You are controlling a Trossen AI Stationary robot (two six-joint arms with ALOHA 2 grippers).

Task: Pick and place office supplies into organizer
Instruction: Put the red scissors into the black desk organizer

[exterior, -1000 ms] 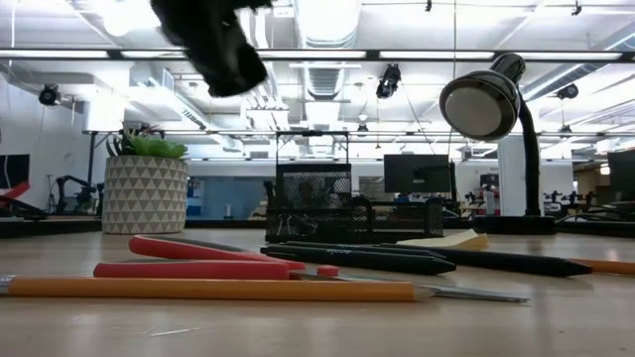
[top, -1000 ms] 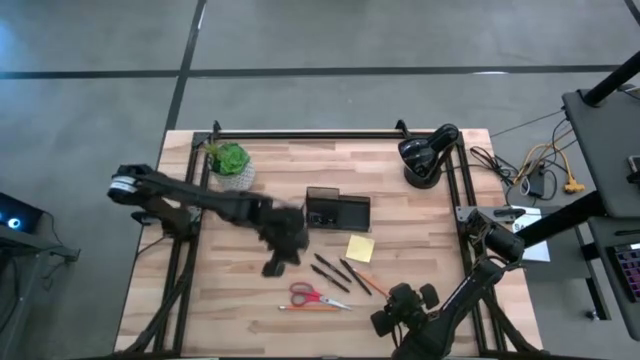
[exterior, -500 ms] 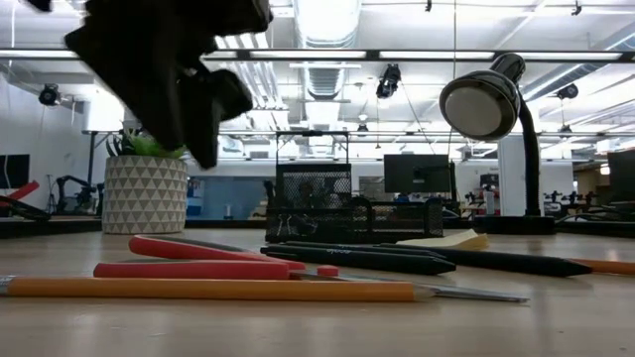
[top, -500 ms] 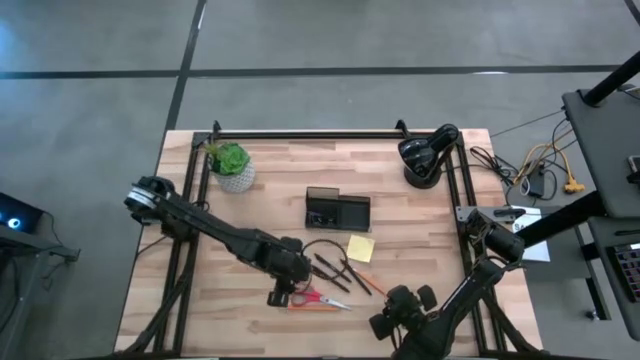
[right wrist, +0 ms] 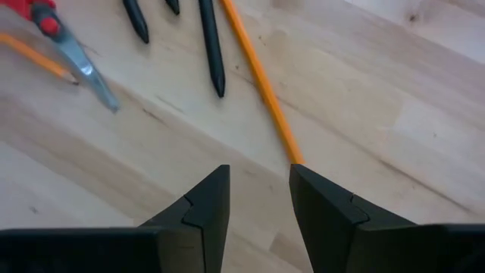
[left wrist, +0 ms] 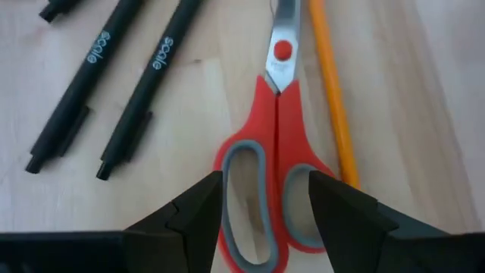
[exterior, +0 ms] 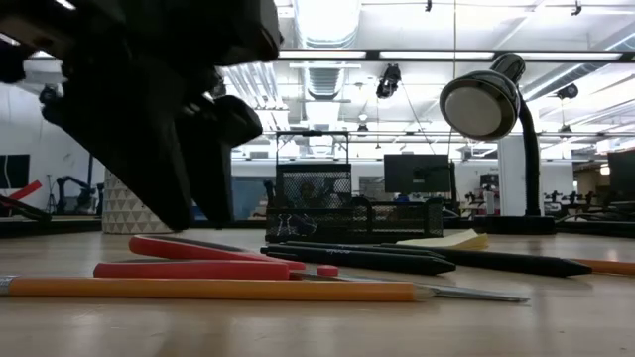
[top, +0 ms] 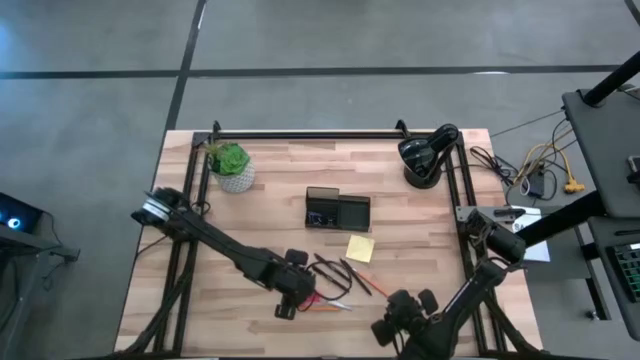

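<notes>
The red-handled scissors (left wrist: 277, 106) lie flat on the table near its front edge, shut, with an orange pencil (left wrist: 332, 98) alongside and black pens (left wrist: 114, 83) just beyond. My left gripper (left wrist: 265, 182) hangs open right over the scissors' handle loops (left wrist: 261, 220), one finger on either side, tilted steeply down; in the low view it (exterior: 198, 213) stands just above the red handles (exterior: 198, 246). My right gripper (right wrist: 258, 197) waits open over bare wood at the front right, near the end of a second orange pencil (right wrist: 261, 76). The organizer (top: 338, 210) stands mid-table, the yellow sticky pad (top: 360, 248) beside it.
A potted plant (top: 230, 165) stands at the far left and a black desk lamp (top: 425, 155) at the far right. The pens (top: 335, 270) lie slanted between the sticky pad and the scissors. Bare wood lies left of the scissors.
My left gripper has swung from beside the organizer toward the table's near edge and come down, ending low over the scissors' handles. The scissors, pens and pencils lie where they were. My right gripper has kept still.
</notes>
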